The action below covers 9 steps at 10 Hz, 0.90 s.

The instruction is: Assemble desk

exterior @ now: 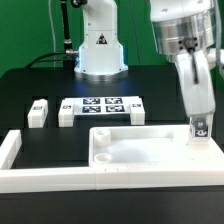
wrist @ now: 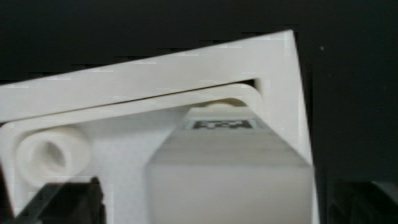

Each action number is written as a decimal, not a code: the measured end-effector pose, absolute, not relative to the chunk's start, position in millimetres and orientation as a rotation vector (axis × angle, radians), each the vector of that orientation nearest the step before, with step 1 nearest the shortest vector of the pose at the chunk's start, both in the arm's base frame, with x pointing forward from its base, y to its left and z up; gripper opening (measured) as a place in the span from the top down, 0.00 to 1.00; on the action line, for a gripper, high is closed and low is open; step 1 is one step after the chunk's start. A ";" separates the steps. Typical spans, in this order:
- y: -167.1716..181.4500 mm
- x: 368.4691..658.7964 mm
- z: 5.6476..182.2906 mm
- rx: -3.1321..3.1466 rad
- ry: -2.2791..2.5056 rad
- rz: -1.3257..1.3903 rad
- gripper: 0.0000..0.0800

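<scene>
1. Nearest, a long white border bar (exterior: pixel 60 178) runs along the front of the black work desk (exterior: pixel 40 140). The tray-like tabletop (exterior: pixel 140 152) lies rim up and apparently against the bar, probably so the bar braces it during assembly.
2. The wrist view shows a round socket (wrist: pixel 50 155) open in the tabletop, likely meant to take a leg.
3. At the tabletop's near corner, on the exterior view's right, a tagged leg (exterior: pixel 198 130) stands upright and looks seated in place.
4. The claw (exterior: pixel 197 117) hangs over that leg with its fingers (wrist: pixel 54 200) spread apart. They seem to stand clear on either side, gripping nothing.
5. The arm comes down from the exterior view's upper right, with the hand tilted a little off straight down.
6. Farther back lie three loose legs (exterior: pixel 38 113) and the marker board (exterior: pixel 100 107). The robot's base (exterior: pixel 100 55) is behind them.
</scene>
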<state>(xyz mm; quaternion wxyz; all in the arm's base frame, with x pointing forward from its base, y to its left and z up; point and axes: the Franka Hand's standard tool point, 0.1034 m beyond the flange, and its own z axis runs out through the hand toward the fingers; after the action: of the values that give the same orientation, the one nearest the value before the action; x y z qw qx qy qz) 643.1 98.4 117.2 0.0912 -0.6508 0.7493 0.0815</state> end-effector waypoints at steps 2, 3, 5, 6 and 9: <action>96.8 642.5 142.3 -1.928 2.206 0.244 0.19; 96.8 642.2 138.4 -1.929 2.209 0.240 0.19; 97.1 641.9 137.7 -1.930 2.209 0.241 0.19; 97.1 641.8 137.4 -1.930 2.209 0.241 0.19; 92.5 643.1 146.9 -2.017 2.107 0.213 0.19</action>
<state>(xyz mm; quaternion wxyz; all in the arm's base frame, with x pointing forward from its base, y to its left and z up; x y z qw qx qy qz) 643.1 92.5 146.9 0.1083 -0.6856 0.7162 0.0725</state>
